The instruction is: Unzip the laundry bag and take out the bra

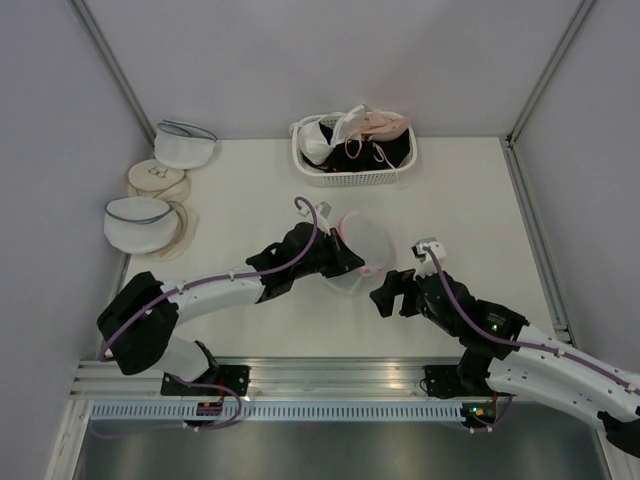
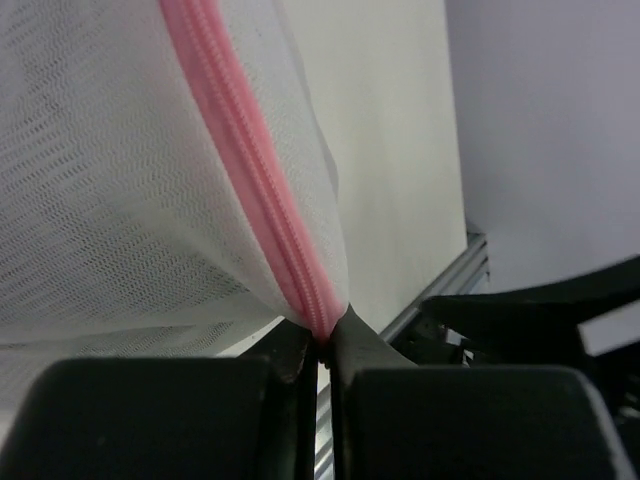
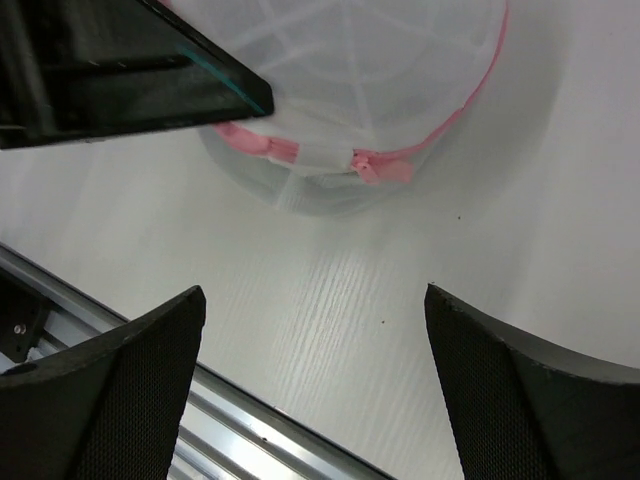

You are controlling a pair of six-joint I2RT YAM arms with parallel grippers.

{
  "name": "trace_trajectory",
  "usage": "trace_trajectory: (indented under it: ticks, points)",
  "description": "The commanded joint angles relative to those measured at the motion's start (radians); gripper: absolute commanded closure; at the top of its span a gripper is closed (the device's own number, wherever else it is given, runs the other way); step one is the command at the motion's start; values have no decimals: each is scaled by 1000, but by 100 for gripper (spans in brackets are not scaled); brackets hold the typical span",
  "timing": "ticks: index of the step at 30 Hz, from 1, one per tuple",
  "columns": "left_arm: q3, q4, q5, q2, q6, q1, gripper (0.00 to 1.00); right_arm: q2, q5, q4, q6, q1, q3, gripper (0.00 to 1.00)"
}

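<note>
The laundry bag point(image 1: 362, 243), white mesh with pink zipper trim, stands tilted in mid-table. My left gripper point(image 1: 343, 262) is shut on its pink zipper rim point(image 2: 262, 190), with the fingertips point(image 2: 352, 335) pinching the trim. The right wrist view shows the bag point(image 3: 370, 60), its pink zipper pull point(image 3: 385, 168) and the left gripper's body point(image 3: 120, 70). My right gripper point(image 1: 393, 290) is open and empty just right of the bag, above bare table point(image 3: 315, 330). Nothing dark shows through the mesh. Black bra fabric point(image 1: 392, 150) lies in the white basket point(image 1: 345, 178) at the back.
The basket also holds white and pale pink bras. Two white mesh bags with blue-grey trim point(image 1: 185, 145) point(image 1: 140, 222) and round beige pads point(image 1: 158, 180) lie at the left. A metal rail point(image 1: 320, 380) runs along the near edge. Walls enclose the table.
</note>
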Motion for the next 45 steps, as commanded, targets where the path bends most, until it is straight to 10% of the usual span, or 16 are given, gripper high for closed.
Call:
trace_trajectory:
  ticks: [1,20,33,45]
  points:
    - [-54,213,233,-84,30,43,98,29,-59,148,28,2,-47,6]
    - [-255,795,757,-34,-185,177,98,88,-156,439,121,2,-143,37]
    - [-265,621,784,-56,-63,232,98,60,-72,210,89,3,-63,96]
    - [-201,293,813,-162,146,304,98,255,79,-162,106,2,101,100]
